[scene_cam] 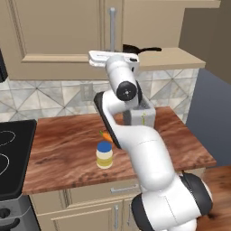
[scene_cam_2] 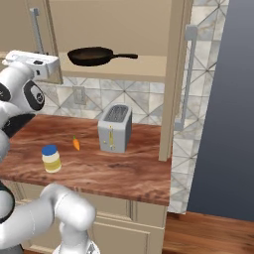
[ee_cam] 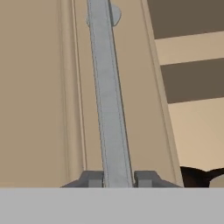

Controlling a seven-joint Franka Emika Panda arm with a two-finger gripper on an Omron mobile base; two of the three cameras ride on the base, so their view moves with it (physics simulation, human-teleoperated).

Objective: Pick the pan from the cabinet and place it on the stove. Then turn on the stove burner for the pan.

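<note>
The gripper point(ee_cam: 118, 179) is clamping the left door's handle point(ee_cam: 107, 96); swing it wide, clearing the pan point(scene_cam_2: 90, 56) on the cabinet point(scene_cam_2: 149, 67) shelf.

Reddish wood counter point(scene_cam: 67, 153) under grey geometric-tile backsplash point(scene_cam: 45, 97) — wood floor point(scene_cam_2: 213, 233), perhaps a dark wall point(scene_cam_2: 233, 99) beyond.

Matt wood cabinet point(ee_cam: 39, 87) (handle point(ee_cam: 109, 96) seemingly brushed metal).

- A home kitchen, rendered.
- Wooden tabletop point(scene_cam_2: 99, 168) carrying a toaster point(scene_cam_2: 114, 128).
- Tan cabinet point(scene_cam_2: 114, 30) above the toaster, tiled backsplash point(scene_cam_2: 124, 94) behind it.
- Black stove point(scene_cam: 13, 153) left of it.
</note>
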